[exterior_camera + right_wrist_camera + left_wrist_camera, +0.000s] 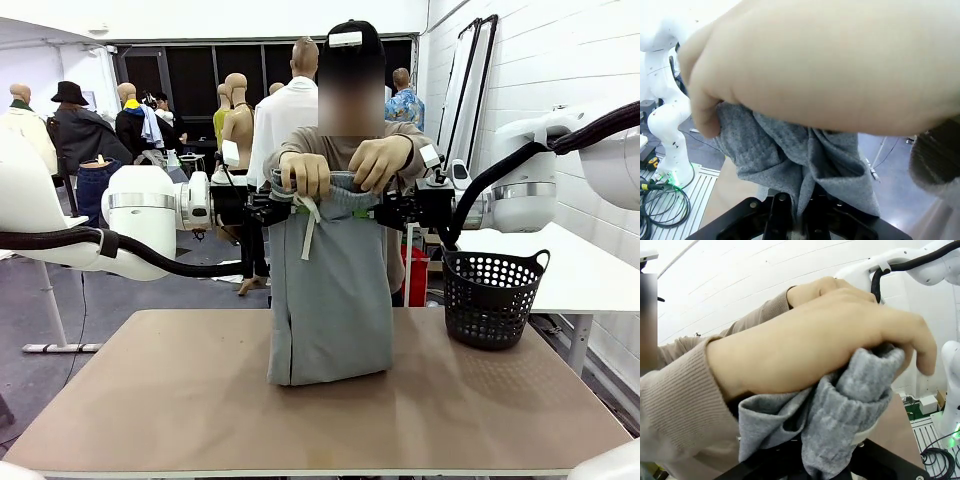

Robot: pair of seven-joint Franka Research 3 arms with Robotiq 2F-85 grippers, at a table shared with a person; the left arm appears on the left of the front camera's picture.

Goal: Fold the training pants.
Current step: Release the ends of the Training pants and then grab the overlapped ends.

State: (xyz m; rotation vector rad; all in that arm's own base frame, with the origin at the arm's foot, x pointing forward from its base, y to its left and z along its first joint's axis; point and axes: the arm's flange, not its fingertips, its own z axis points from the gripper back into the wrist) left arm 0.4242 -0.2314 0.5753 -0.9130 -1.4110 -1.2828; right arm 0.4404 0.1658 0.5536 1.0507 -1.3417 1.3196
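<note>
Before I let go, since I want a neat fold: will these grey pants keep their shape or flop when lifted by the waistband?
Probably floppy: the training pants hang limp, their lower end resting on the table. Likely light, as the cloth bunches under the hand. The loose drawstring may swing.
</note>
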